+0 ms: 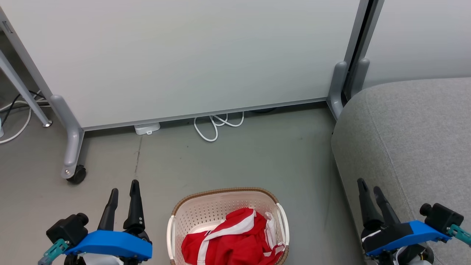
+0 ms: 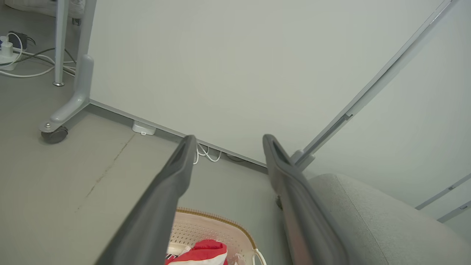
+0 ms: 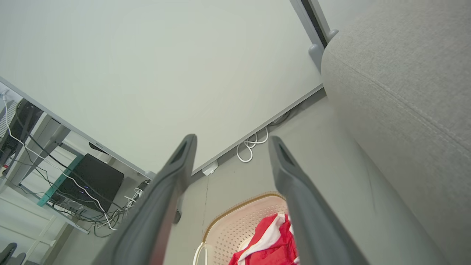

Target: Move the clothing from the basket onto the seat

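Red clothing [image 1: 230,241] with white bands lies bunched in the cream basket [image 1: 206,209] on the floor, at the bottom centre of the head view. The grey seat [image 1: 415,140] fills the right side. My left gripper [image 1: 124,190] hangs open to the left of the basket, above the floor, with nothing between its fingers. Over the seat's front edge, my right gripper [image 1: 370,188] is open and empty too. From the left wrist, the basket's rim [image 2: 217,220], the clothing [image 2: 206,252] and the seat [image 2: 375,221] show. The right wrist looks at the clothing [image 3: 272,243], the basket [image 3: 239,221] and the seat [image 3: 404,81].
A white partition panel [image 1: 184,55] on grey wheeled feet [image 1: 73,154] stands behind the basket. A coiled white cable [image 1: 215,127] and a small white box [image 1: 147,129] lie at its base. More cables [image 1: 14,110] trail at far left.
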`<state>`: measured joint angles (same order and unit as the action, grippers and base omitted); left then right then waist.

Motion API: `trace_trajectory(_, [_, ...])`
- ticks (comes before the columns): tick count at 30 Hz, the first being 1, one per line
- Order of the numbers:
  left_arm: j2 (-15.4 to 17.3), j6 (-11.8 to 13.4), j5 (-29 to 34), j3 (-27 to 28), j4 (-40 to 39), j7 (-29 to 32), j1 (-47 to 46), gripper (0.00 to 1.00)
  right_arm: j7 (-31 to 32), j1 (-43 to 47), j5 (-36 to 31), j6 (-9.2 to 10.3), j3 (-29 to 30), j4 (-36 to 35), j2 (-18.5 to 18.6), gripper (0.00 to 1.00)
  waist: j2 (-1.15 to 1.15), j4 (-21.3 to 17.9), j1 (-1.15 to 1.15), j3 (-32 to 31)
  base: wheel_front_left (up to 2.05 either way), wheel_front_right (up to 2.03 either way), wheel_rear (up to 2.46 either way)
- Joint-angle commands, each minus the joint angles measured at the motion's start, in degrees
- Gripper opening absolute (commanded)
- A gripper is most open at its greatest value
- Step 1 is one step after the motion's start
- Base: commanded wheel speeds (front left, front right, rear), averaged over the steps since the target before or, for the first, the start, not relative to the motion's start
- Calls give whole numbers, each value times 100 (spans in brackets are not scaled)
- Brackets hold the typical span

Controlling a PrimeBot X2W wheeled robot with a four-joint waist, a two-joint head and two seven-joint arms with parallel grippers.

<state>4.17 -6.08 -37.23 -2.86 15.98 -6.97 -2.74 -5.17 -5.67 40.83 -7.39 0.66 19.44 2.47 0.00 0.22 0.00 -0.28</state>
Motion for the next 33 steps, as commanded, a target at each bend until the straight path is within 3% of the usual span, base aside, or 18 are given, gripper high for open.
trace_trajectory(1, [45, -18, 175, -38, -39, -57, -75, 100, -60, -95, -177, -9, -11, -61, 42, 100, 0, 2, 0, -2, 0, 0, 0])
trace_trajectory(33, [57, -127, 1584, -233, 268, -494, -132, 100, -286, -116, -1944, -13, -78, 33, 50, 100, 0, -6, 0, -30, 0, 0, 0])
